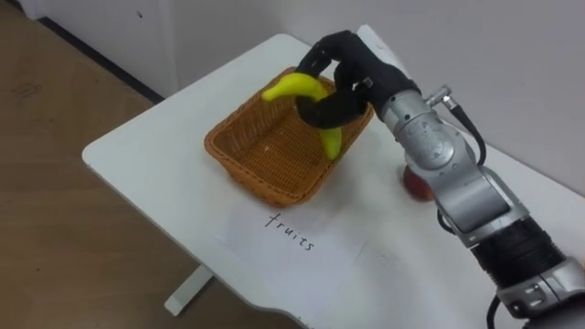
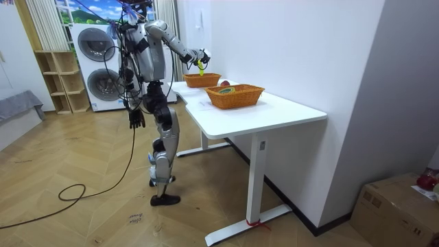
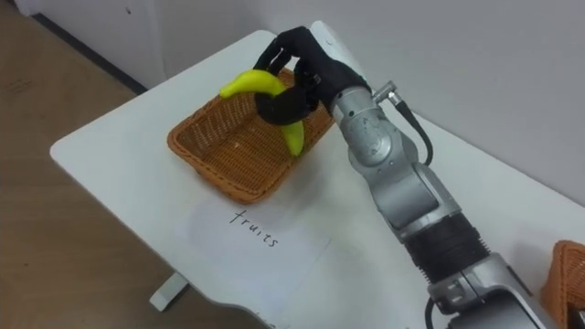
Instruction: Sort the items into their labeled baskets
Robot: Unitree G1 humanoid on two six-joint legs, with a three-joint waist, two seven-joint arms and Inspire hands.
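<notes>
**Right hand gripping a banana over the wicker basket**

The right arm is stretching in from the right across the white tabletop, its forearm angling toward the far side of the wicker basket. The right hand is pointing nearly level above the basket's far right corner. Its dark fingers and thumb are wrapping tightly round the middle of the banana. One end of the banana is pointing out over the basket's hollow. The other end is drooping toward the basket's right rim, and whether it is touching the wicker cannot be told.

In the room view the robot is standing at the tabletop's edge beside the basket. Its left hand is hanging at its side, well apart from the basket and too small for its fingers to be read.

To the right of the basket, a red round thing is lying on the tabletop, mostly covered by the forearm. Just in front of the basket a sheet of paper with handwriting is lying flat, its edges faint against the white. Well to the right of the wicker basket, a second basket is being cut off by the right eye view's edge. Its contents are hard to make out in the room view.
</notes>
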